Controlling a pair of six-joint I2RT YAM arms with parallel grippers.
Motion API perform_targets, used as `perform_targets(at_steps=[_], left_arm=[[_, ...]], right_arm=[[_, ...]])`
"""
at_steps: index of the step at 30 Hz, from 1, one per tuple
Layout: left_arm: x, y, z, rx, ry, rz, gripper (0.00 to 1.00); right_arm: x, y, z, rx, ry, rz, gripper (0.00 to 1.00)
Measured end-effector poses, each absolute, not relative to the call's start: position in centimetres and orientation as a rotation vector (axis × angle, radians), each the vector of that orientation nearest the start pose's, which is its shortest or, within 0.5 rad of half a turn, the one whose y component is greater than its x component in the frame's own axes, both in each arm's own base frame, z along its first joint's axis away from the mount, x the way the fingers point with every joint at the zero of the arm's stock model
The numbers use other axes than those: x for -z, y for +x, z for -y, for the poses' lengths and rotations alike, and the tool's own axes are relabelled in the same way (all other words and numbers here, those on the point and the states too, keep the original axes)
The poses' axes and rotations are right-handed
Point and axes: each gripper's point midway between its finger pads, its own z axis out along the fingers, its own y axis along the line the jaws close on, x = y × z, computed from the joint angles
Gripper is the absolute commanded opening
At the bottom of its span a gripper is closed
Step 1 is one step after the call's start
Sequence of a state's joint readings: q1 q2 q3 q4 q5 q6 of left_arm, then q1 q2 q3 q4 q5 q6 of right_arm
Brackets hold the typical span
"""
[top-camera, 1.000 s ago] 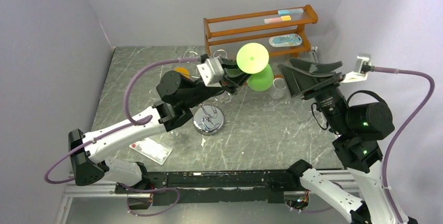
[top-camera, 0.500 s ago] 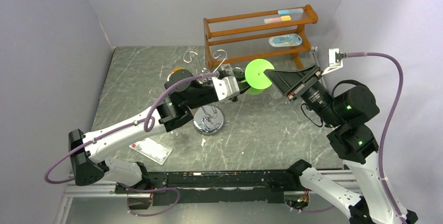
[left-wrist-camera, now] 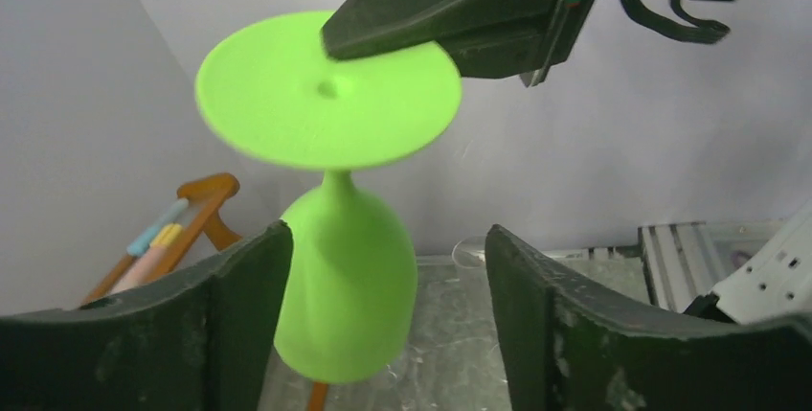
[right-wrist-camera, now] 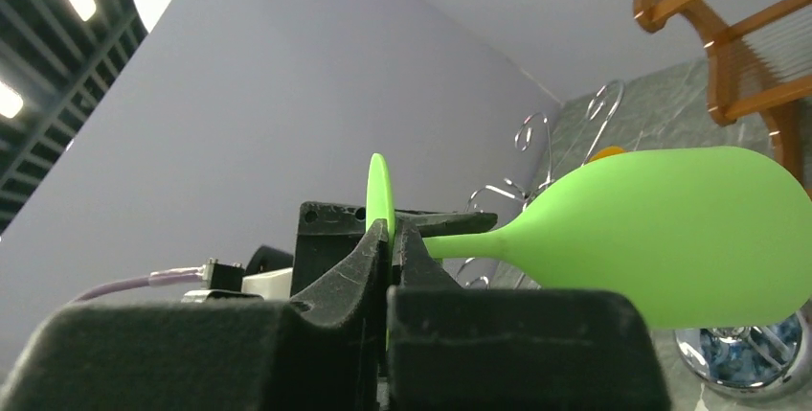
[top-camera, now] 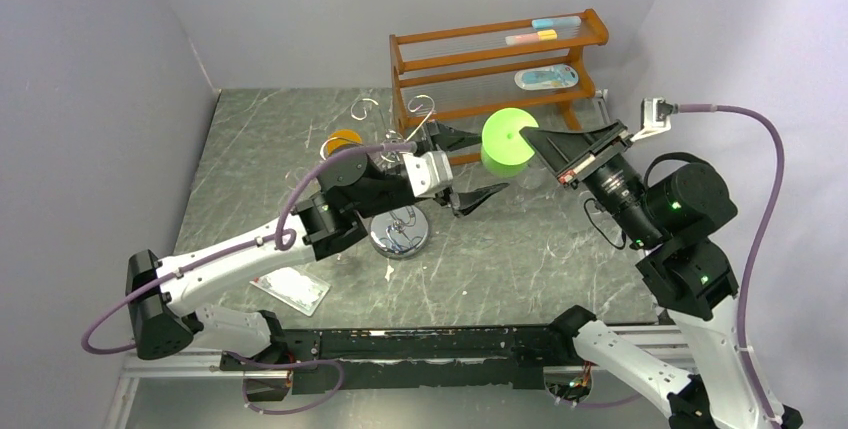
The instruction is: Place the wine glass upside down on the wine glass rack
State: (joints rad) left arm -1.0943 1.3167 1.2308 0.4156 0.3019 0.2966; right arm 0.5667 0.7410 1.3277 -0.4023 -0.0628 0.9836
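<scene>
The green wine glass (top-camera: 500,154) hangs in the air, foot disc up and bowl down, in front of the wooden shelf. My right gripper (top-camera: 531,137) is shut on the edge of its foot disc (right-wrist-camera: 379,186), which is pinched between the fingertips in the right wrist view. My left gripper (top-camera: 470,166) is open, with its fingers (left-wrist-camera: 239,286) on either side of the bowl (left-wrist-camera: 345,296) and a gap to the right finger. The wine glass rack (top-camera: 400,232), chrome with curled arms (right-wrist-camera: 531,128), stands below and left of the glass.
A brown wooden three-tier shelf (top-camera: 430,49) stands at the back with packets on it. An orange object (top-camera: 347,136) lies behind the left arm. A flat packet (top-camera: 290,289) lies near the front left. A clear glass rim (left-wrist-camera: 474,250) shows behind the bowl.
My right gripper closed on the glass's foot disc. My left gripper, which was shut on the glass, has opened and let it go.
</scene>
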Motion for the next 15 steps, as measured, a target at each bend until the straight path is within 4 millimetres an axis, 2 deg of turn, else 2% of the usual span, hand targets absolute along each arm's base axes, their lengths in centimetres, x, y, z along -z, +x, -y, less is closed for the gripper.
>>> perform_targets(at_steps=[5, 9, 12, 15], left_arm=[[-45.5, 17.8, 40.6, 0.933, 0.887, -0.932, 0.87], [-45.3, 19.4, 39.6, 0.925, 0.772, -1.072, 0.92], [-45.4, 20.5, 38.3, 0.899, 0.688, -1.197, 0.94], [-45.5, 20.8, 36.4, 0.874, 0.626, -1.271, 0.96]], right_arm=[[-50.8, 19.1, -15.2, -1.256, 0.376, -1.462, 0.0], [-50.1, 20.7, -14.6, -1.192, 0.446, -1.458, 0.0], [-49.1, 22.5, -15.1, -1.152, 0.473, -1.48, 0.0], [-47.9, 24.7, -16.3, -1.118, 0.475, -1.526, 0.0]])
